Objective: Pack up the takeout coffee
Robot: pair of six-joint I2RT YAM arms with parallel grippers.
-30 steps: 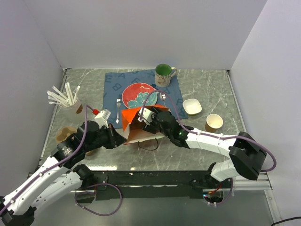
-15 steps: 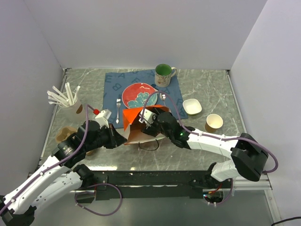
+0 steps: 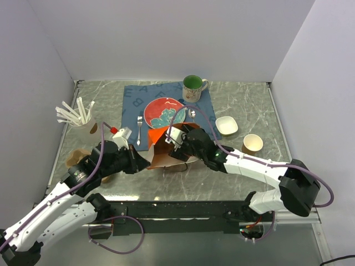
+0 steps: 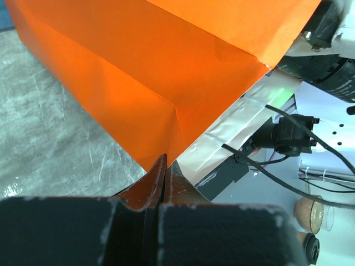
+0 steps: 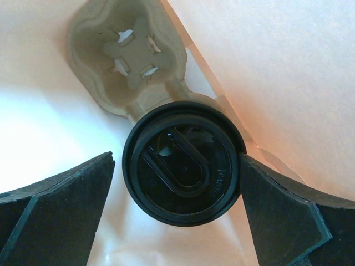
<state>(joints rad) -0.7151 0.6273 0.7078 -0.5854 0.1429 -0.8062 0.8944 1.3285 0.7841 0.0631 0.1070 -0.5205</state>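
The takeout coffee point(image 5: 183, 162), seen from above as a round black lid, stands inside the paper bag point(image 3: 162, 154) in one pocket of a pulp cup carrier point(image 5: 119, 61). My right gripper point(image 5: 176, 159) reaches into the bag and stands open around the lid, with a gap on the left while the right finger point(image 5: 288, 210) touches the rim. In the top view the bag hides the cup. My left gripper point(image 4: 164, 166) is shut on the edge of the orange bag point(image 4: 166, 66) and holds its mouth.
A green mug point(image 3: 192, 87), a red plate point(image 3: 165, 112) and a fork point(image 3: 139, 130) sit on a blue placemat point(image 3: 133, 105) behind the bag. On the right are a white bowl point(image 3: 226, 125) and a lidless tan cup point(image 3: 253, 144). A stirrer cup point(image 3: 83, 123) stands at the left.
My right gripper's jaws have spread wide and let go of the coffee's lid inside the bag. The left gripper keeps its hold on the bag's edge.
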